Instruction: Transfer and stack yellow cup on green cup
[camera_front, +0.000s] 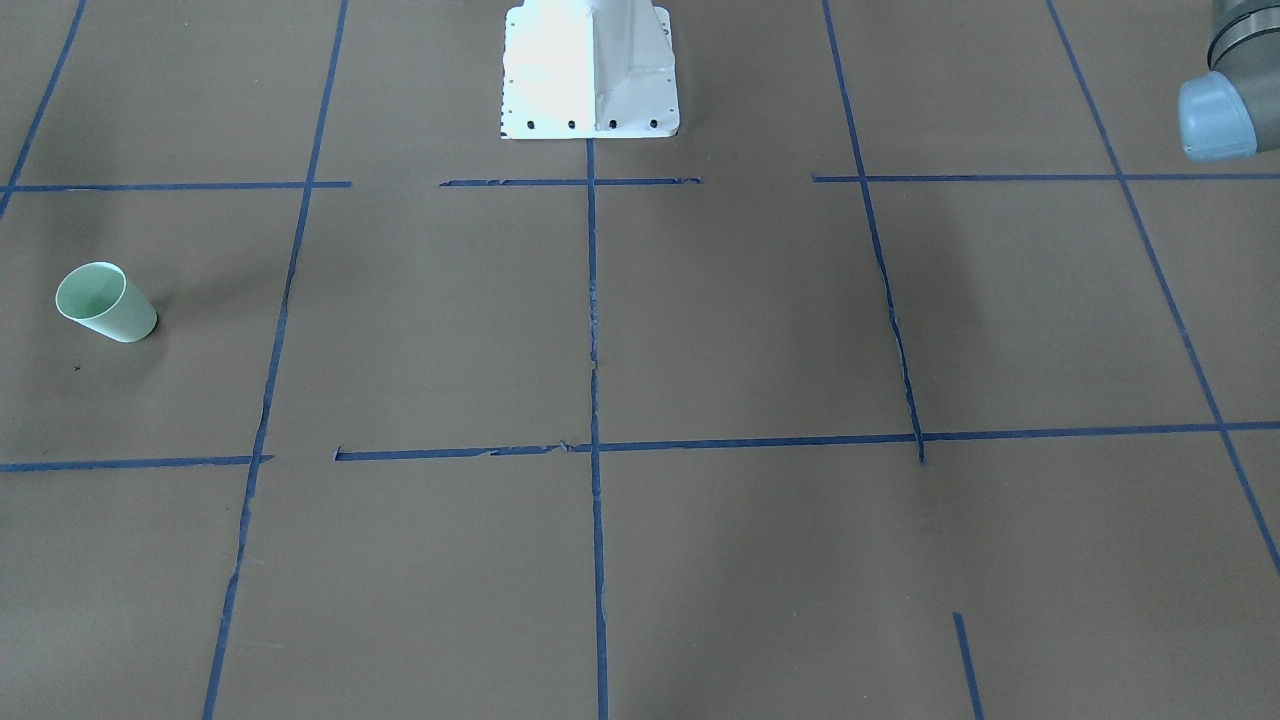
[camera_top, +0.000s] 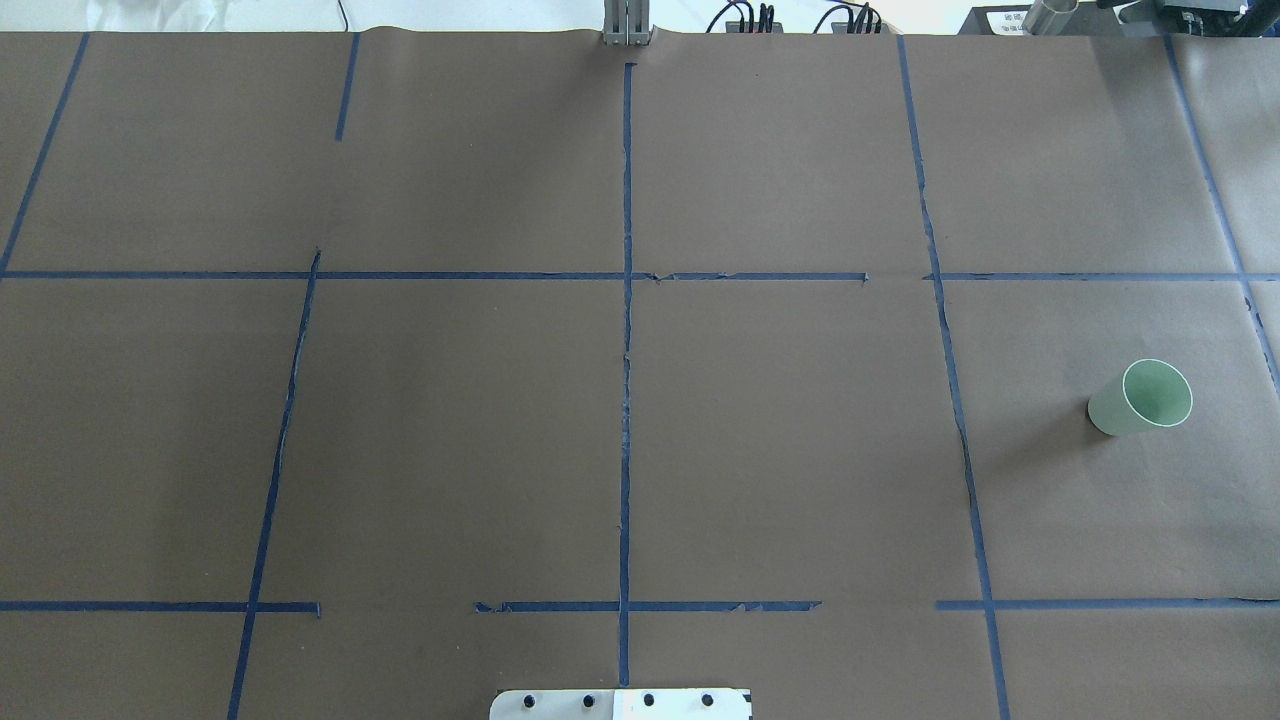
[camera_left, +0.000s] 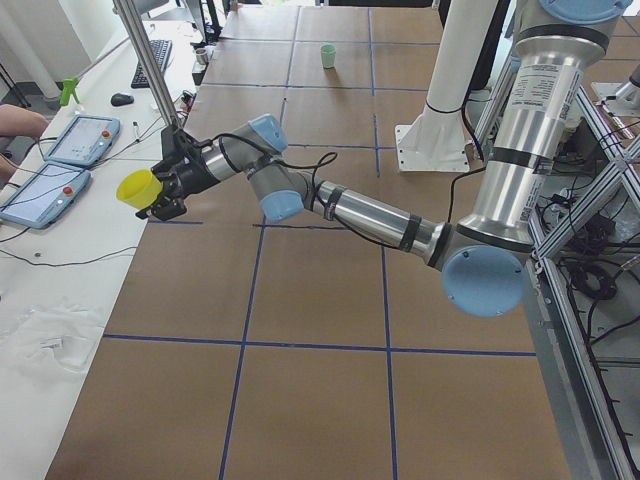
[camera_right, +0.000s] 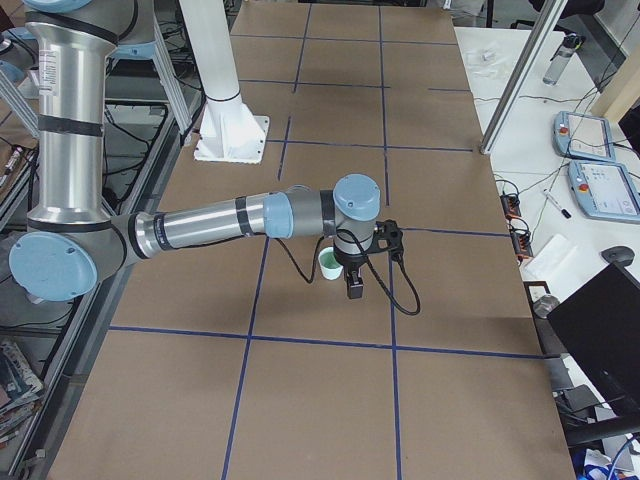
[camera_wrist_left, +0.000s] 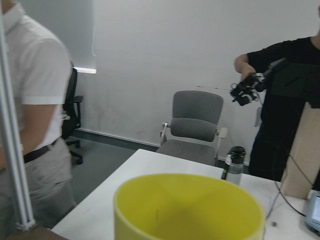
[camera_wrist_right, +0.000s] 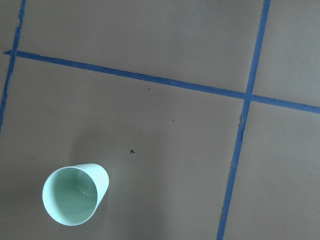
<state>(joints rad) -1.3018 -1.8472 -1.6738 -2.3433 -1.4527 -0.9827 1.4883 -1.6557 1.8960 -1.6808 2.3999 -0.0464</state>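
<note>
The yellow cup (camera_left: 137, 188) hangs at the left gripper (camera_left: 160, 196) by the desk's (camera_left: 300, 290) operator-side edge. It is well apart from the green cup (camera_top: 1140, 397), which stands upright at the desk's right end. Whether either arm's jaws are spread cannot be told. A long carry risks slippage, and the right gripper (camera_right: 354, 285), near the green cup, could topple it.

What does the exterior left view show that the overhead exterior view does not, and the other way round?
Only exterior left: the left arm, with the yellow cup at the left claw, raised near the table's edge. Only overhead: the inside of the green cup, seen through its open mouth. Both: the green cup upright on the table, the blue tape grid and the white base plate.
</note>
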